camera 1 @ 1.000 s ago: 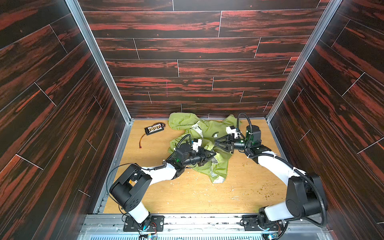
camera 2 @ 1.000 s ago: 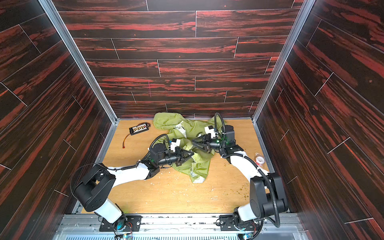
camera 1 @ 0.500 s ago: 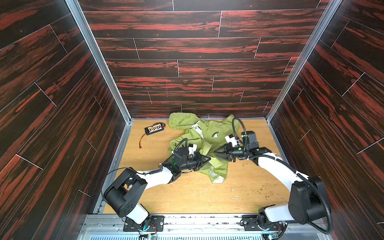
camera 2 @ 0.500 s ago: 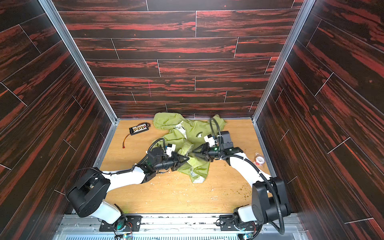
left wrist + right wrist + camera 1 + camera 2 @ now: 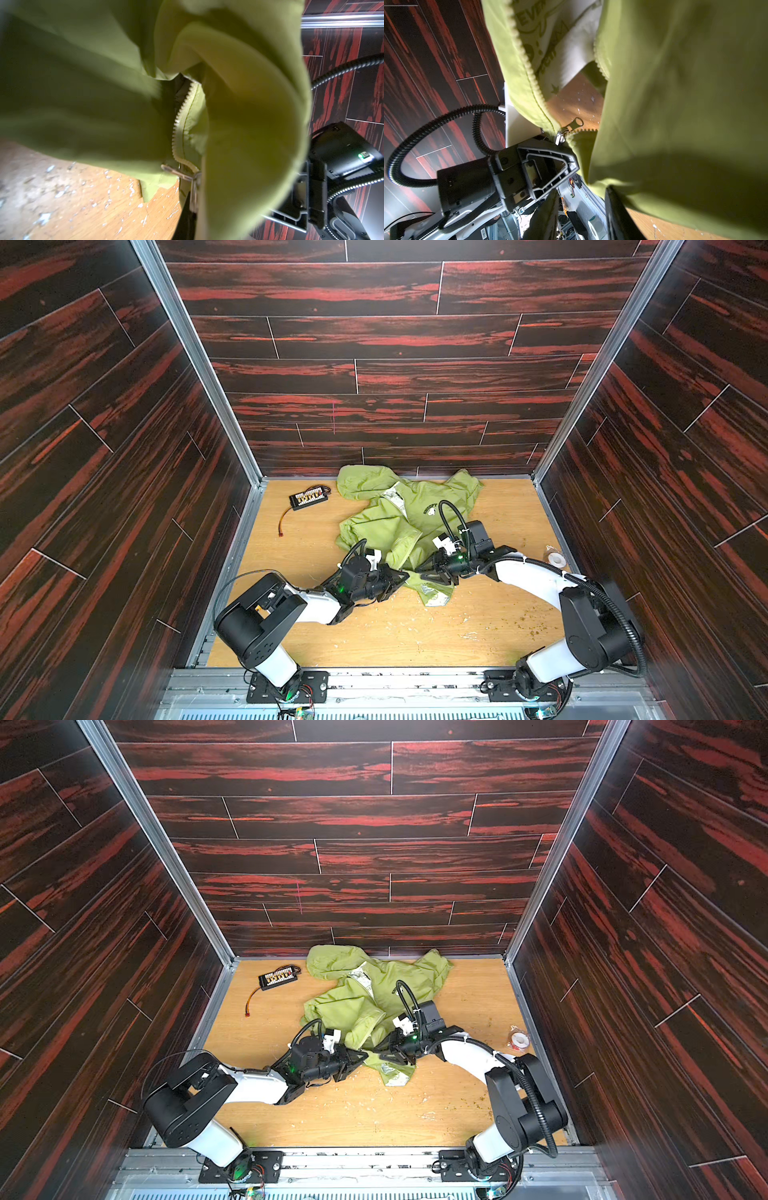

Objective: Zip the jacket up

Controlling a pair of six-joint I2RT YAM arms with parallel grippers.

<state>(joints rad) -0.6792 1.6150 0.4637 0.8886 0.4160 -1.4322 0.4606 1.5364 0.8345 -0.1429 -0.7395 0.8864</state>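
Green jacket (image 5: 409, 522) lies crumpled, its hem raised between the pincers. The left pincer (image 5: 402, 574) is clamped on the hem beside the slider (image 5: 560, 136). The right pincer (image 5: 420, 569) faces it, grip undeterminable. Zip open beyond the slider. Judged next: pinch the pull-tab and draw it away, hem taut.

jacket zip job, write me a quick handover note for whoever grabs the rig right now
Left gripper: shut on the hem of the lime-green hooded jacket, right beside the metal zipper slider.
Right gripper: part open at the opposite front panel near the hem.
Jacket: crumpled on the wooden table, hood at the far side, hem lifted between the grippers.
Done: both tooth rows meet at the slider, at the bottom.
To do: teeth above are apart; pull the slider up to the top.
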